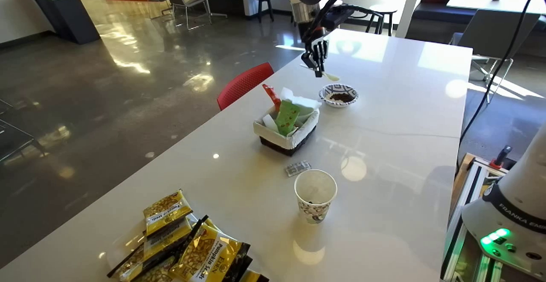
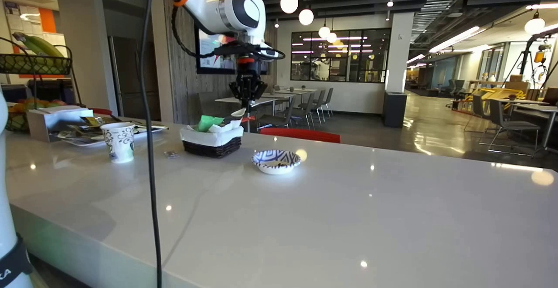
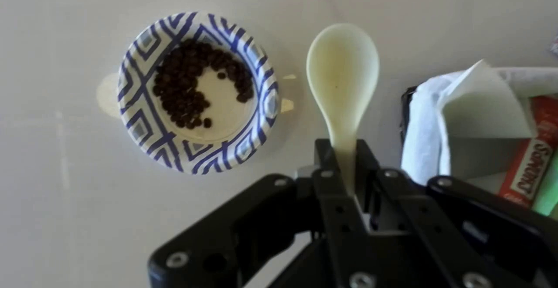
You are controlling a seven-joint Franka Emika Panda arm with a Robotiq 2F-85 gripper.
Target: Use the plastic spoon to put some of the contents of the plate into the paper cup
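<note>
Plastic spoon (image 3: pixel 343 70), empty, is in the air near the plate (image 3: pixel 138 122); the tool (image 3: pixel 345 153) is closed upon its handle. Scooping seems the step in hand; next, it should go above the plate and dip into dark beans (image 3: pixel 178 85).

The tool (image 3: pixel 344 153) grips a pale plastic spoon (image 3: pixel 342 79), broad end toward twelve o'clock. From the spoon, a blue-patterned bowl (image 3: pixel 226 113) of dark beans (image 3: pixel 178 83) sits at nine o'clock, a white-lined basket (image 3: pixel 421 135) at three o'clock.
</note>
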